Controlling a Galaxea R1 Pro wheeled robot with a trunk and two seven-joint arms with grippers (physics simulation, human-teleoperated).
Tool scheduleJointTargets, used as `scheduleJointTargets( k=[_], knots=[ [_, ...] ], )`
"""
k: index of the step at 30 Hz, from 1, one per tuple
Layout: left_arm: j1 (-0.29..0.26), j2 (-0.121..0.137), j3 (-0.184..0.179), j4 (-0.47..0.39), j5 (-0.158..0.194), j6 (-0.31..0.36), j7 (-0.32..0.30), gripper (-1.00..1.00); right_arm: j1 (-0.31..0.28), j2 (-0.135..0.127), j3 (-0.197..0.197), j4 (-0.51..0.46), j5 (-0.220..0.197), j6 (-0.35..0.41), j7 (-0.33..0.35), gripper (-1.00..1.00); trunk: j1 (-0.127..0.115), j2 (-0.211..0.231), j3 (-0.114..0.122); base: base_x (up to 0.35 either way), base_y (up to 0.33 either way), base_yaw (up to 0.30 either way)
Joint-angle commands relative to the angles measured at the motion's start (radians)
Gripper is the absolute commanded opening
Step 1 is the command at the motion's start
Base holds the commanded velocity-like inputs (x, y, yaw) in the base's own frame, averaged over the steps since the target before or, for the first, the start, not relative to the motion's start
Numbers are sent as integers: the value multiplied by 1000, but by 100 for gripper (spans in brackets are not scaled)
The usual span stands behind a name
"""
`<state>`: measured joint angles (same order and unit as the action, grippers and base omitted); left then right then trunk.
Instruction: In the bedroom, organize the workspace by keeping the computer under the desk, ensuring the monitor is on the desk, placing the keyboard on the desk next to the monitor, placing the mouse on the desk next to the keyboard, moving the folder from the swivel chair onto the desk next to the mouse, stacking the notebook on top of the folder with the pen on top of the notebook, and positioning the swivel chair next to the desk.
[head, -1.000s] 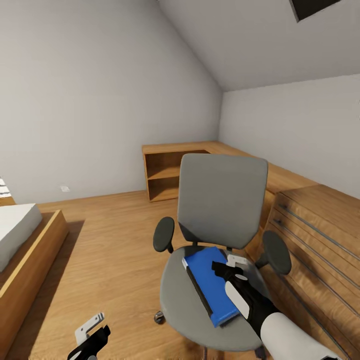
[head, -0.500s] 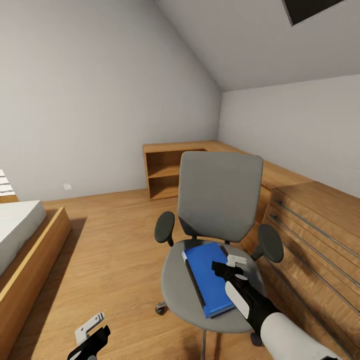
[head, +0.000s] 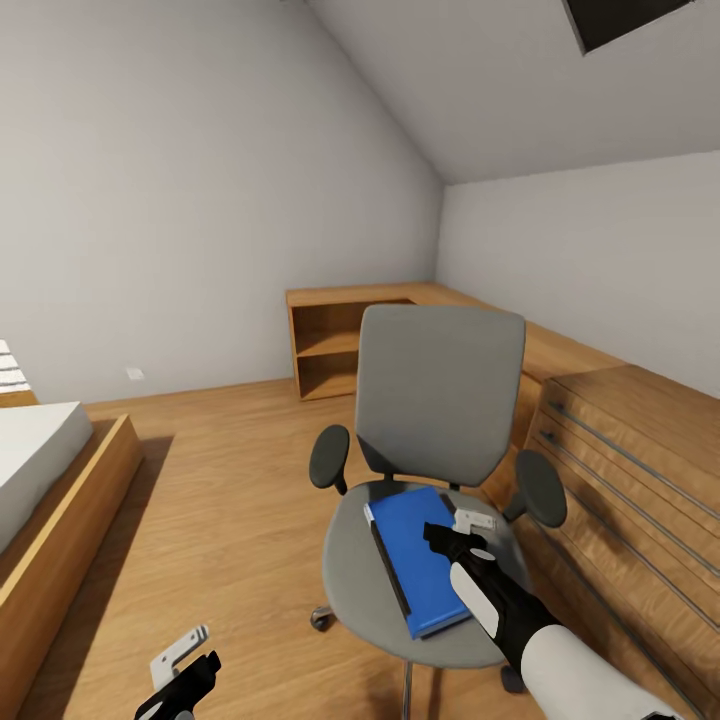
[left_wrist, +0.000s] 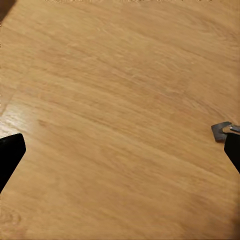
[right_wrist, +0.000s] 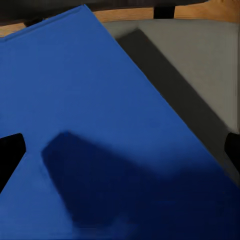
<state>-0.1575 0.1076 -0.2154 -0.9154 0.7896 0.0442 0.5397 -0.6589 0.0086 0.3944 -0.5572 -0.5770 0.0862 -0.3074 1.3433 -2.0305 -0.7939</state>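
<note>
The folder (head: 418, 558) lies flat on the seat of the swivel chair (head: 440, 400), near the seat's middle, its dark spine edge facing the seat's left edge. The right gripper (head: 462, 530) hangs directly above the folder's right part, and in the right wrist view the folder (right_wrist: 90, 150) spreads beneath it with the gripper's shadow cast on the blue cover; the jaws stand wide apart, holding nothing. Over the last second the whole scene slid in the head view, the chair settling higher and more fully in frame, then stopped changing in the final half second, so the base seems to have finished its approach and the arm is poised for a pickup. The left gripper (head: 185, 665) sits low, well left of the chair, over bare plank floor (left_wrist: 120, 100), its jaws also spread and empty. The chair's star base is partly cut off, and whether the right fingertips touch the cover is unclear
</note>
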Motion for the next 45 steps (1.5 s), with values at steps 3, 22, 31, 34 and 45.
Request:
scheduleJointTargets(
  k=[3, 22, 31, 34, 45],
  knots=[
    [-1, 1, -4, -2, 3, 3, 8, 100, -1, -1, 6, -2, -5, 3, -9, 100, -12, 21, 8, 0, 0, 0],
    [-1, 1, -4, 8, 3, 3, 9, 100, -1, -1, 12, -6, -3, -21, -5, 100, -85, 154, 68, 0, 0, 0],
    [-1, 1, -4, 9, 3, 3, 9, 100, -1, 2, 20, -10, 4, -37, -1, 100, -119, 217, 96, 0, 0, 0],
    [-1, 1, -4, 13, 3, 4, 10, 100, -1, 3, 33, -10, 5, -43, -1, 100, -131, 238, 106, 0, 0, 0],
    [-1, -2, -8, 66, -2, 5, 11, 100, -1, 6, 131, -10, 6, -46, -2, 100, -131, 238, 106, 0, 0, 0]
  ],
)
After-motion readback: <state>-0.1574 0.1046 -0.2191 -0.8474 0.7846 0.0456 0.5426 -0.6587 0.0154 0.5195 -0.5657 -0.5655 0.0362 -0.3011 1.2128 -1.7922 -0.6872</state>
